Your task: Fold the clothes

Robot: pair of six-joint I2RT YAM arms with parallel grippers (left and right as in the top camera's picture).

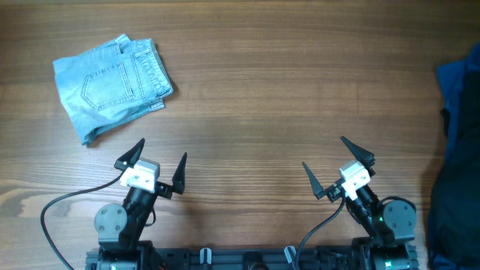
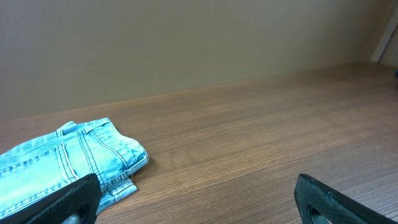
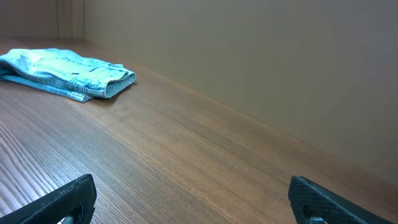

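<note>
Overhead: straight down on table (image 1: 247, 105). Wrist views: low behind left claw (image 1: 162, 148), right claw (image 1: 324, 152), facing wall (image 2: 186, 43); all share denim (image 1: 112, 86).

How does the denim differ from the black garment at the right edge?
The denim is light blue; the black garment is nearly black. The denim lies folded at the far left, wholly in view, back pocket up; the black garment runs off the right edge, so its fold cannot be judged. The denim lies alone; the black garment is next to a blue cloth. Neither is being held.

Light-blue denim (image 1: 112, 86); brown wood-grain table (image 1: 262, 112); royal-blue cloth (image 1: 461, 82); black clothes (image 1: 457, 210).
</note>
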